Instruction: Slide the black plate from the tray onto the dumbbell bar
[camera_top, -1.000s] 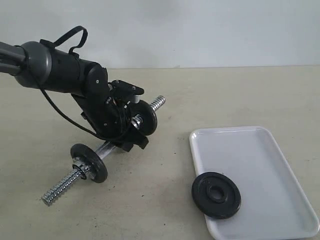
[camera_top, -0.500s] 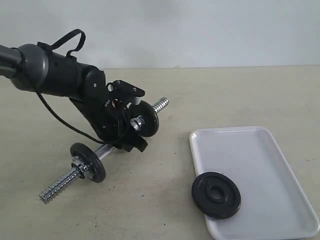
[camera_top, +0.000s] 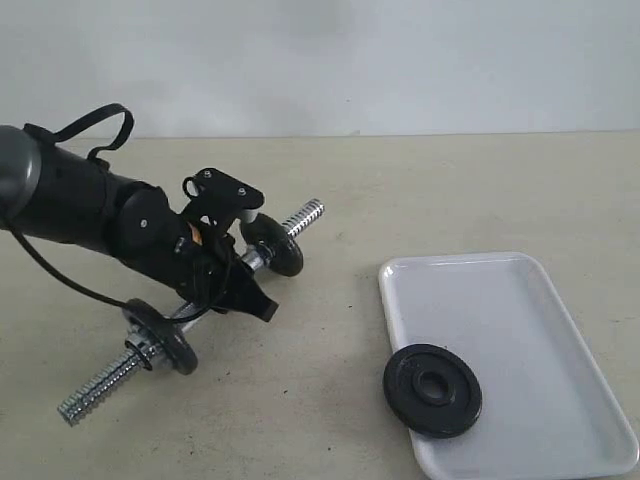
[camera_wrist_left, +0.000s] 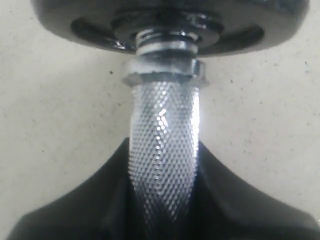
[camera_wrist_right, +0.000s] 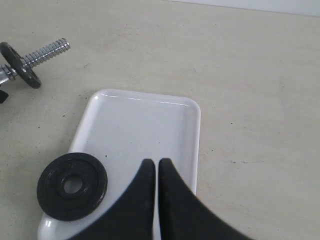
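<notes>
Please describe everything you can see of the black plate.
The black plate is a round, matte black disc, metal by its look, with a central hole and a raised rim. In the exterior view it lies on the white tray at its near left corner, its edge overhanging the tray's rim. Only the tray seems to touch it; no fingers hold it.

I find even, diffuse light, moderately bright; shadows on the desk (camera_top: 320, 420) are faint and soft-edged. The tray (camera_top: 500, 310) shows mild sheen. In my left wrist view the dumbbell bar (camera_wrist_left: 162, 150) carries a bright glare streak; the disc (camera_wrist_left: 60, 20) at its end is out of focus.
</notes>
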